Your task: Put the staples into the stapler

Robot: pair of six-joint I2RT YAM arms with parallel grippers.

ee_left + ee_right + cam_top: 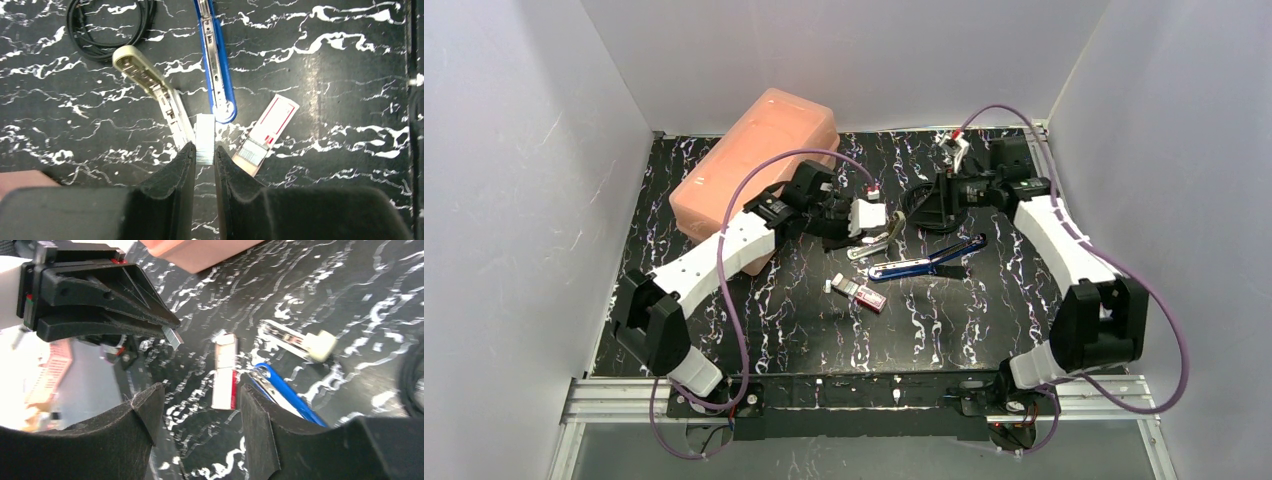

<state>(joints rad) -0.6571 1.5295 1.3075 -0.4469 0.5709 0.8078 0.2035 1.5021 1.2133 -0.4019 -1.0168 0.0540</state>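
Items on the black marbled table (824,340) are two opened staplers, a blue one (216,65) and a beige-capped metal one (150,85), lying in a V; one pink-red staple box (266,134) with its grey tray slid partly out; one large salmon-pink case (759,160); and one coiled black cable (105,25). One staple strip (205,135) is off the table, pinched between the fingers of the left gripper (204,150), its free end pointing into the gap between the ends of the two staplers. The staple box lies flat just beside that gripper's fingertips, next to the blue stapler's rounded end. The right gripper (197,395) has its jaws spread wide with nothing between them, facing the box and the left gripper
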